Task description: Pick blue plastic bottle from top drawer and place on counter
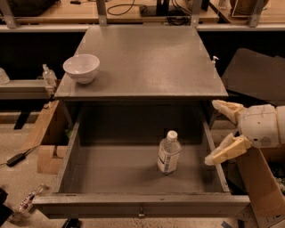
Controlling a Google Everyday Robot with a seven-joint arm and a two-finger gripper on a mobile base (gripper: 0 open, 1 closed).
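Note:
The blue plastic bottle point(168, 152) stands upright in the open top drawer point(71, 156), right of its middle, white cap up. The drawer's front panel has a small knob point(141, 213). The grey counter point(142, 58) lies above and behind it. My gripper point(215, 132) is open, at the right edge of the view, just outside the drawer's right wall. Its two cream fingers point(227, 110) point left toward the bottle, about a hand's width from it, and hold nothing.
A white bowl point(81, 68) sits on the counter's left front corner. A tiny clear pump bottle point(49, 76) stands on a shelf to the left. A wooden bench point(133, 11) with cables runs behind. Cardboard boxes point(260, 187) stand at the right, a cardboard box at the left.

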